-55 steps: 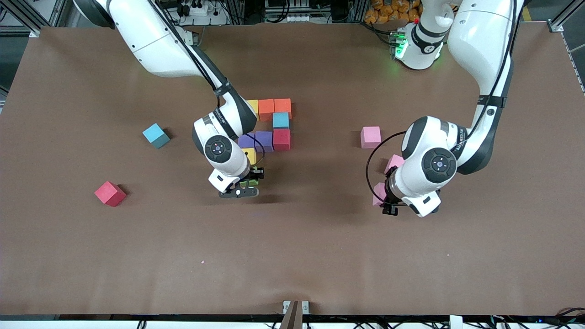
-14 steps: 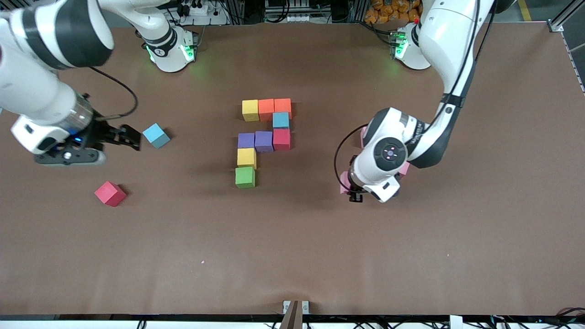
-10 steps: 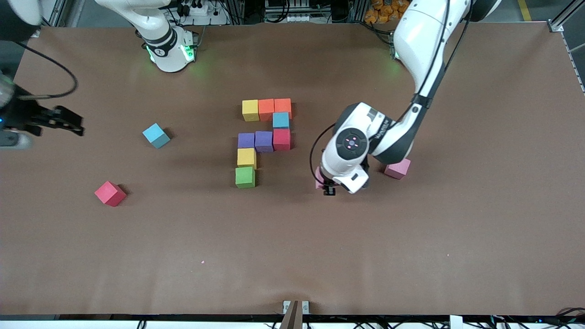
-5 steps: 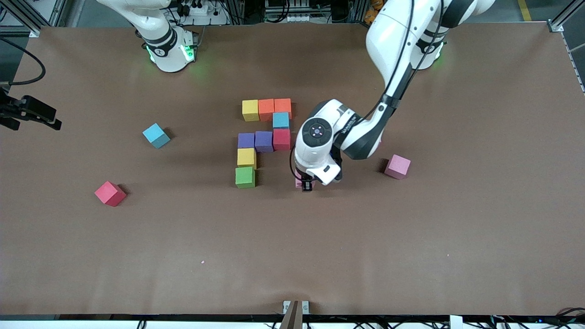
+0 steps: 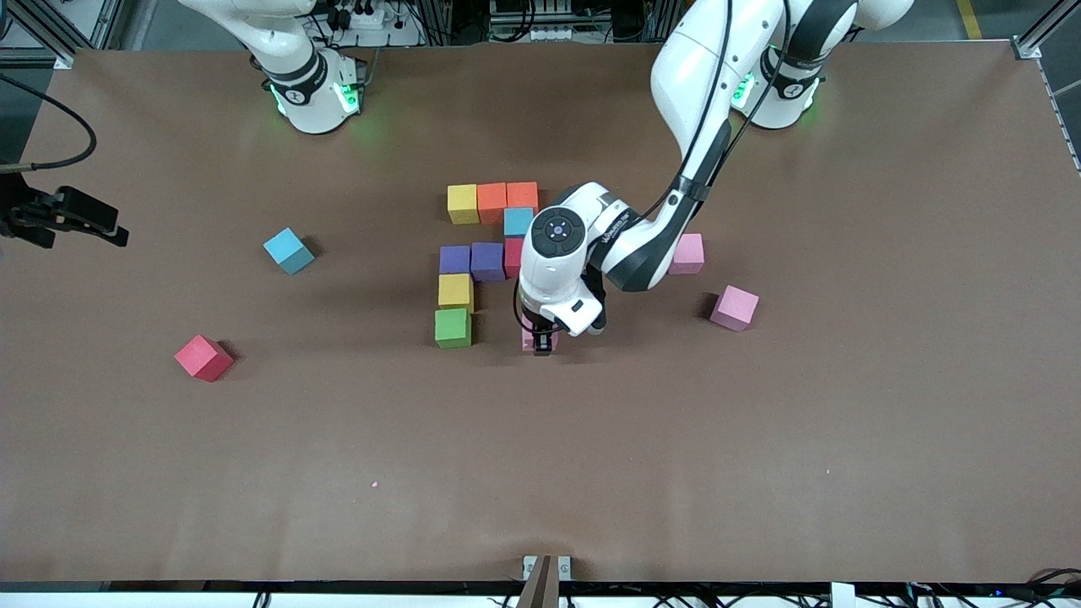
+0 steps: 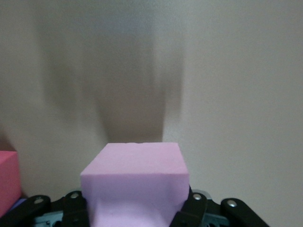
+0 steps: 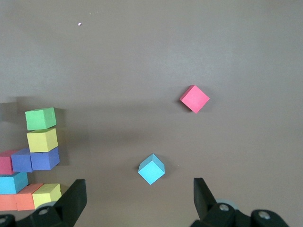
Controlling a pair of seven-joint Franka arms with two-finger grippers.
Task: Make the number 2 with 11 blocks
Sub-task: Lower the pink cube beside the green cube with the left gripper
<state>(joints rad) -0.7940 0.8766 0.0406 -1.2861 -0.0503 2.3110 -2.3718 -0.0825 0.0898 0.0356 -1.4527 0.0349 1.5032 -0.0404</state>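
Note:
The partial number 2 is a row of yellow (image 5: 462,203), orange (image 5: 491,203) and orange-red (image 5: 522,195) blocks, then light blue (image 5: 517,222), then red (image 5: 511,257) with two purple (image 5: 487,260), then yellow (image 5: 455,291) and green (image 5: 453,328). My left gripper (image 5: 539,341) is shut on a pink block (image 6: 135,177), low over the table beside the green block, about a block's width from it toward the left arm's end. My right gripper (image 5: 116,231) hangs open and empty over the table's edge at the right arm's end.
Two loose pink blocks (image 5: 688,253) (image 5: 733,307) lie toward the left arm's end. A loose light blue block (image 5: 288,251) and a red one (image 5: 203,358) lie toward the right arm's end; both show under the right gripper (image 7: 139,203).
My left arm has carried the pink block from its end of the table to beside the green block. My right arm has swung away from the figure to the table's edge.

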